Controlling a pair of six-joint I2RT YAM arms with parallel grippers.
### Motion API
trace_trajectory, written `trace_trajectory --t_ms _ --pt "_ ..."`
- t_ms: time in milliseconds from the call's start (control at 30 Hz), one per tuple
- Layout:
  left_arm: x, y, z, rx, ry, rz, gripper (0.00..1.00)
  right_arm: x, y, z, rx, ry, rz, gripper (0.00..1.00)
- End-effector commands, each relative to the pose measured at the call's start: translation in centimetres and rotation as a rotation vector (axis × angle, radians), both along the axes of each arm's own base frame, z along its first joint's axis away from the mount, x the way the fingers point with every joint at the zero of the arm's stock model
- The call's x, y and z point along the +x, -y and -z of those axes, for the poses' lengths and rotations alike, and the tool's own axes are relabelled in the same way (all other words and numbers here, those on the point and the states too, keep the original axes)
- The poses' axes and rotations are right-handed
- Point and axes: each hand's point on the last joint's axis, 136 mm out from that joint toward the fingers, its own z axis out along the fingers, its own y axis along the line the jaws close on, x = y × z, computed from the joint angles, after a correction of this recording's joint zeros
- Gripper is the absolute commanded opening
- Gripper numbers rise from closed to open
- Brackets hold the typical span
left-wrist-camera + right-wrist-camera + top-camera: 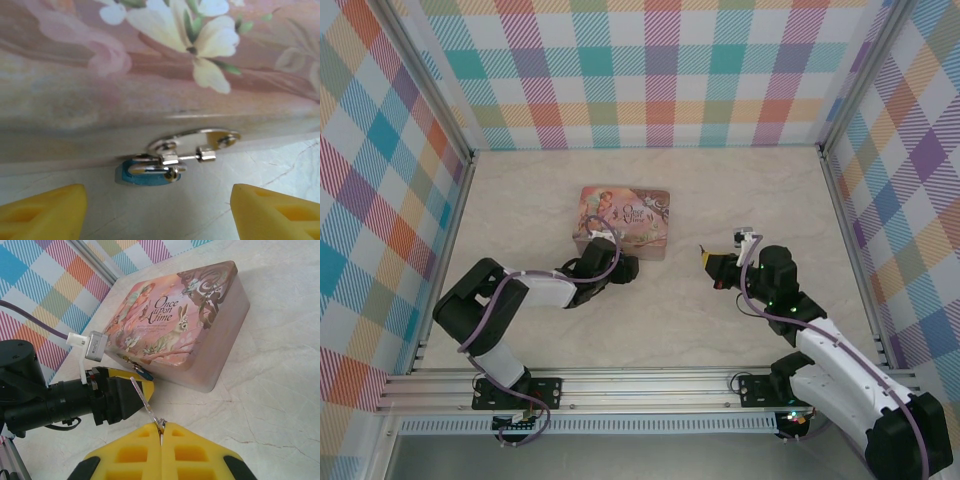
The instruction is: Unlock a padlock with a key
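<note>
- At the near wall of the tin (625, 220), about 6 o'clock of its lid from above, the padlock (145, 173) hangs from a silvery hasp (192, 142), its blue body low against the table (200, 200).
- The key (145, 401) is pinched between the right gripper's (161, 432) closed fingers. Its blade points to 11 o'clock toward the padlock, clearly apart from it.
- The left gripper (157, 207) has its fingers apart, at 8 and 4 o'clock of the padlock, touching nothing.
- I judge the step to be steadying the padlock.
- Next I'd clamp its body, then line the key up with the keyhole, which I cannot see.
</note>
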Motion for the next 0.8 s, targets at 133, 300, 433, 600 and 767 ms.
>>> trace_trajectory --t_ms 133,300,433,600,767 --pt "1.8 0.6 -0.8 0.006 0.062 -0.026 0.69 -0.2 -0.2 -0.4 0.014 0.026 -0.009 0.01" --pt "2.3 1.0 -1.0 0.010 0.074 -0.026 0.66 -0.1 -0.2 -0.5 0.017 0.029 -0.010 0.01" --pt "2.5 1.5 -1.2 0.006 0.077 -0.013 0.61 -0.1 -0.3 -0.4 0.019 0.027 -0.012 0.01" --pt "2.7 1.8 -1.3 0.010 0.083 -0.014 0.53 -0.1 -0.3 -0.5 0.021 0.028 -0.013 0.01" --pt "2.8 2.0 -1.6 0.011 0.087 -0.023 0.50 -0.1 -0.4 -0.4 0.025 0.026 -0.017 0.01"
